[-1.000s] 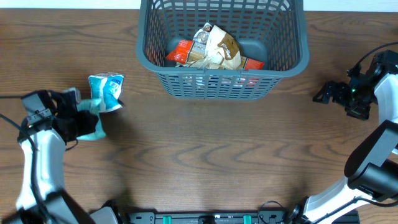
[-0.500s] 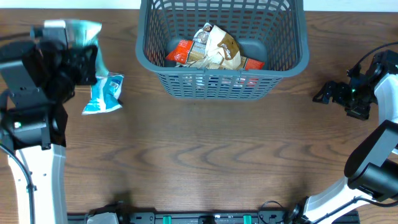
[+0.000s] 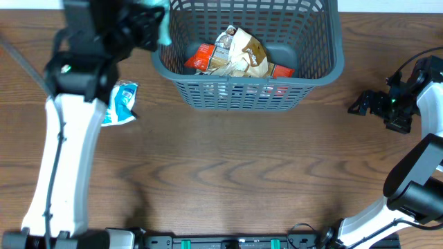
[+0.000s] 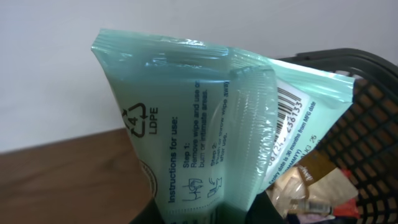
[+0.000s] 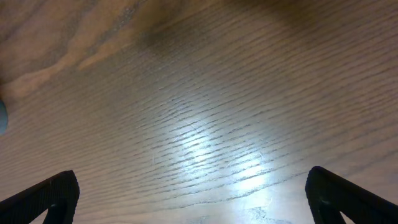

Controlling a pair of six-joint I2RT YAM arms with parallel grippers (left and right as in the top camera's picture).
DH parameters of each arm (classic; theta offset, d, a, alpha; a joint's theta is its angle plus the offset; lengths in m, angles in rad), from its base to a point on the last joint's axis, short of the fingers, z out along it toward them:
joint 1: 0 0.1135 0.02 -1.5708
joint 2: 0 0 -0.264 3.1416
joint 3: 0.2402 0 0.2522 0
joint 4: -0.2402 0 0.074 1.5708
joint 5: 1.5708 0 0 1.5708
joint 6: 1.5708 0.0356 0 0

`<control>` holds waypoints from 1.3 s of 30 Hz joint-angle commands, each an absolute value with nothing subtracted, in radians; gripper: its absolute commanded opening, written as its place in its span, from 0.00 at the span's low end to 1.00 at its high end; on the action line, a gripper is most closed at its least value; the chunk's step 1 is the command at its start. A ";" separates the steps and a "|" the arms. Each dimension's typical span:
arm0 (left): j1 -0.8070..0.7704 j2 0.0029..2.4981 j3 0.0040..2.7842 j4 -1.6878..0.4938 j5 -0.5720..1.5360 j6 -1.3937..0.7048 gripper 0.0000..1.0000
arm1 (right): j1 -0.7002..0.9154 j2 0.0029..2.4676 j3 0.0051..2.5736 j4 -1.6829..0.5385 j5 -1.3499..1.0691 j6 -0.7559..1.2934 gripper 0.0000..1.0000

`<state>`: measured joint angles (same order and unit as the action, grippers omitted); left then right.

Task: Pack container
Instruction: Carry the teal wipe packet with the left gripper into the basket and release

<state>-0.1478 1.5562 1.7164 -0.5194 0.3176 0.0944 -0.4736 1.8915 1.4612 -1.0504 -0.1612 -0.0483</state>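
Overhead: basket at the table's far edge holds snack packets, left gripper raised at its left rim; left wrist: gripper clamped on wipes pack beside the basket; right wrist: right gripper spread wide above the table.

The arms have white links, black joints, dark cables.

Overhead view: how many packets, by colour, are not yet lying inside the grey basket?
light blue packet, lying on the table: 1
green packet, held in the left pincer: 1
Total: 2
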 commanded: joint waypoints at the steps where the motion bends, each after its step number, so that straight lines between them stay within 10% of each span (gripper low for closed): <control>1: -0.215 1.612 1.808 -0.512 0.273 0.168 0.06 | -0.457 1.894 1.458 -1.050 -0.169 -0.061 0.99; 24: -0.392 1.942 1.846 -0.547 0.215 0.777 0.06 | -0.457 1.861 1.459 -1.055 -0.169 -0.069 0.99; 30: -0.393 1.938 1.846 -0.561 0.193 0.758 0.74 | -0.457 1.860 1.459 -1.059 -0.168 -0.069 0.99; 39: -0.394 1.901 1.846 -0.602 0.193 0.717 0.99 | -0.457 1.860 1.459 -1.066 -0.169 -0.069 0.99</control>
<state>-0.3946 1.9518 1.8248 -0.6025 0.2016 0.7296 -0.4736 1.8896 1.4612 -1.0622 -0.1608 -0.0566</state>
